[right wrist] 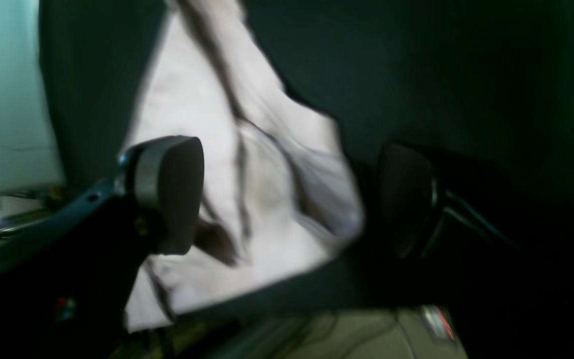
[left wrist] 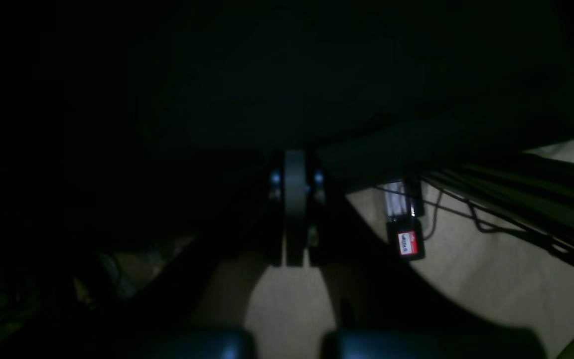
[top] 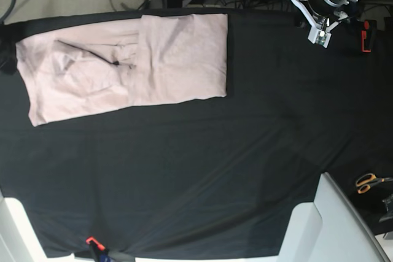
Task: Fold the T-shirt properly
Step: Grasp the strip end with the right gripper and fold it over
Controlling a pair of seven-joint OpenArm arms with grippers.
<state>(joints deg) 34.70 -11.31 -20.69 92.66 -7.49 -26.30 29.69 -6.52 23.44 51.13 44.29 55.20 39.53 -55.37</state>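
Note:
The pale pink T-shirt [top: 129,65] lies on the black table cloth [top: 202,170] at the upper left of the base view. It is partly folded, and its right part forms a neat rectangle. In the right wrist view my right gripper [right wrist: 287,199] stands wide open, its two dark fingers [right wrist: 167,194] on either side of a rumpled part of the T-shirt [right wrist: 267,189] below them. The picture is blurred, and nothing is pinched. My left gripper [top: 319,34] hovers at the far right edge of the table, away from the shirt. Its fingers [left wrist: 294,199] are pressed together and empty.
Orange-handled scissors [top: 368,182] lie at the right edge beside a white box [top: 319,225]. A small red item [top: 366,35] sits near the left arm. Cables and a red-labelled device [left wrist: 407,244] lie on the floor beyond the table. An orange clip [top: 92,242] holds the cloth's front edge.

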